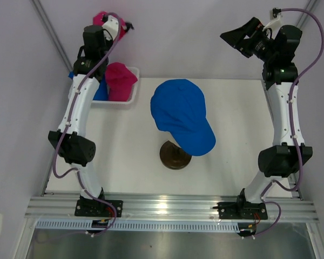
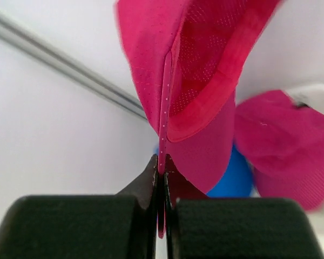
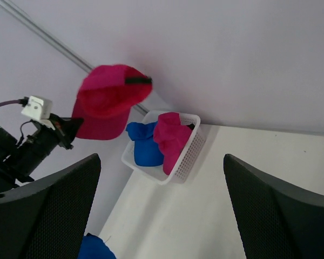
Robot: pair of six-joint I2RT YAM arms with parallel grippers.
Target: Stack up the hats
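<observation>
Overhead, the left end effector [image 2: 161, 171] clamps the brim of a pink hat [image 2: 197, 65], held high near the white basket [image 3: 188, 155]. The right end effector [image 3: 162, 210] gapes open. A blue hat [image 1: 181, 113] crowns the stand [image 1: 175, 155] mid-tabletop [image 1: 237, 162]; a second pink hat [image 1: 120, 78] and a second blue hat [image 1: 101, 93] lie in the basket.

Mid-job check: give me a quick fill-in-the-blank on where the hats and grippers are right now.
1. The left gripper is shut on the ____ of the raised pink hat.
2. The right gripper has its jaws ____ and holds nothing.
3. A second pink hat and a blue hat lie in the white ____.
4. The middle hat, on the stand, is coloured ____.
Missing words: brim; open; basket; blue.
</observation>
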